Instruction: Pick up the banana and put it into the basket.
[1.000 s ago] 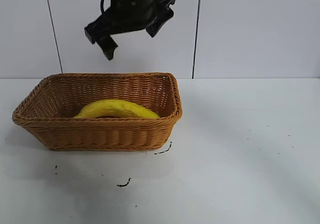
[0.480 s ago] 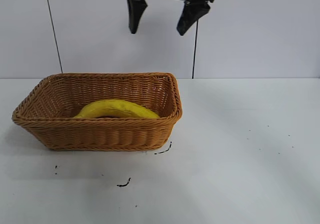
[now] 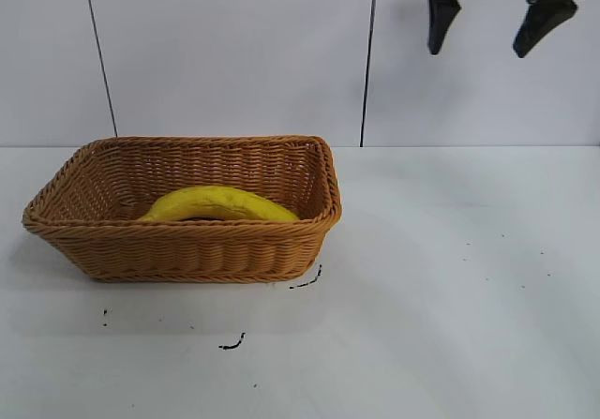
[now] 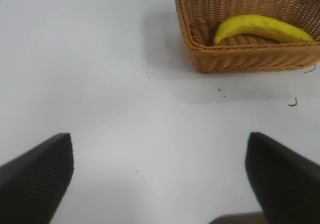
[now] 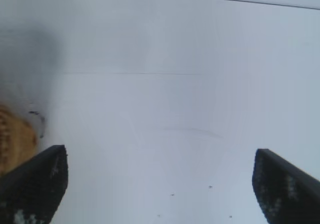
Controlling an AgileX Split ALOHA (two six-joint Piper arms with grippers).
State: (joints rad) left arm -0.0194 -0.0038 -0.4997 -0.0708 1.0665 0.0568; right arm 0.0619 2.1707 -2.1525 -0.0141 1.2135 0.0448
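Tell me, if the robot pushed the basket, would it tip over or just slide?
Probably slide. The basket looks wide and low with a flat bottom on the smooth white table, so tipping seems unlikely. It is woven wicker, so likely light, even with the banana lying inside. The banana might shift a little, since nothing holds it.

Black gripper [image 3: 487,25] (ridged pads [image 4: 37,176])
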